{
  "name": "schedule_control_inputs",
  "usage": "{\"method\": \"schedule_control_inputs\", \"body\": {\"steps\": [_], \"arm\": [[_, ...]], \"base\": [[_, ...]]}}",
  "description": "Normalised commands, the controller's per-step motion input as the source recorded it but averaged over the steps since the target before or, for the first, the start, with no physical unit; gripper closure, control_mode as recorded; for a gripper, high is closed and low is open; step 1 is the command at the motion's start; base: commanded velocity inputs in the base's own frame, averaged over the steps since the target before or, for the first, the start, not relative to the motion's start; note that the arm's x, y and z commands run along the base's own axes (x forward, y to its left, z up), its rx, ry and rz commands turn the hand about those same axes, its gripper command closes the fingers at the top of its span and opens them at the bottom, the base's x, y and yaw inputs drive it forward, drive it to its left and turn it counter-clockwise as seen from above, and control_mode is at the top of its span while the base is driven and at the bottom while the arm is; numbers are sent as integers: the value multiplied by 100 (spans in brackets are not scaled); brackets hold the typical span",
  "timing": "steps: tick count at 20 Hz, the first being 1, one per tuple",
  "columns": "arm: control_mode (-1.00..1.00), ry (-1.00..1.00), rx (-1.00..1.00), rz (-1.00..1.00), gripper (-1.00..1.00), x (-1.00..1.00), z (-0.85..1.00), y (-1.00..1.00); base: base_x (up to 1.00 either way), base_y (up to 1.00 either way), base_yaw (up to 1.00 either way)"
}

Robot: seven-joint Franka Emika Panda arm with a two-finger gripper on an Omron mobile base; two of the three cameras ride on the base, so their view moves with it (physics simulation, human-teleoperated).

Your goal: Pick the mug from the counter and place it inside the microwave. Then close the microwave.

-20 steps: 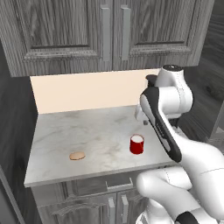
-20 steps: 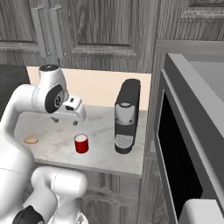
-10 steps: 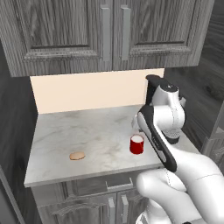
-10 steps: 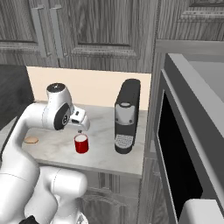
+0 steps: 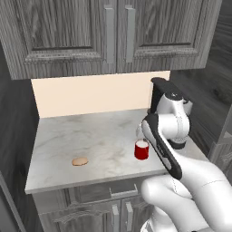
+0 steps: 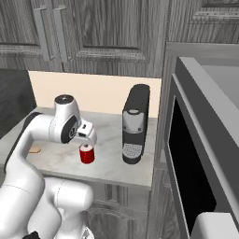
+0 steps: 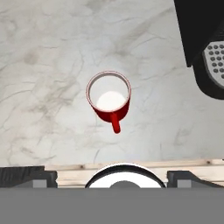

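On the counter (image 5: 99, 136), left of the coffee machine (image 6: 135, 123), the mug (image 5: 141, 149) is seen upright and ungrasped. Just above it the gripper (image 6: 88, 138) is held; its fingers are spread wide. Rightward is the microwave (image 6: 200, 154); whether it stands open or closed cannot be judged. Pick and placement both remain.

The counter (image 5: 68, 140) carries three things — the mug (image 5: 141, 149), a cookie (image 5: 80, 161), a coffee machine (image 6: 134, 123).
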Motion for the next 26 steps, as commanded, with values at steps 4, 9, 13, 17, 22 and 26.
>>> {"method": "schedule_control_inputs", "body": {"steps": [4,9,13,17,22,26], "arm": [[-100,3,0,0,-100,0,-43,-1],[-100,5,0,0,-100,2,-45,-2],[-100,0,0,0,-100,18,-32,0],[-100,0,0,0,-100,30,-14,0],[-100,0,0,0,-100,35,-5,0],[-100,0,0,0,-100,18,-9,0]], "base": [[0,0,0],[0,0,0],[0,0,0],[0,0,0],[0,0,0],[0,0,0]]}}
